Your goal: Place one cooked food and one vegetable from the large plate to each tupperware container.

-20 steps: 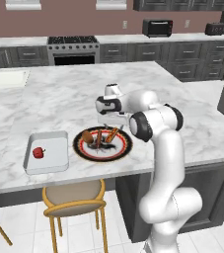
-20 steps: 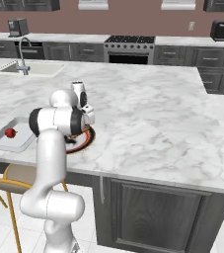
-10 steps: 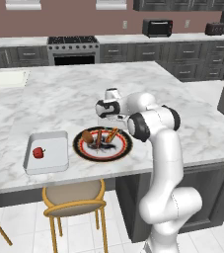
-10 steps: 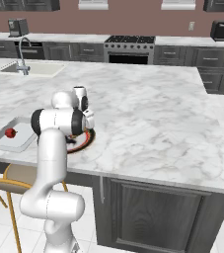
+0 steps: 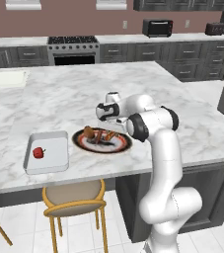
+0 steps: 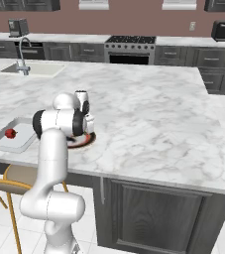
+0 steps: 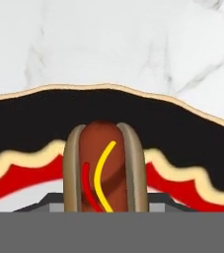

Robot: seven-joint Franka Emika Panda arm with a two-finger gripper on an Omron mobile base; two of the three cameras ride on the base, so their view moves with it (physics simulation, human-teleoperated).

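You are down at the hot dog on the large plate; jaws' state indiscernible, so centre astride the bun, then close on it and lift.

Glossy large plate on smooth marble counter.

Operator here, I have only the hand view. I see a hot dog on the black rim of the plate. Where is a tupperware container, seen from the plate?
Observer: In the left base view, one tupperware container lies on the counter to the left of the large plate, apart from it.
Operator: Is this container empty?
Observer: No, one small red food lies in it.
Operator: What else is on the plate?
Observer: A brown food lies beside the hot dog. It is too small to tell what it is.
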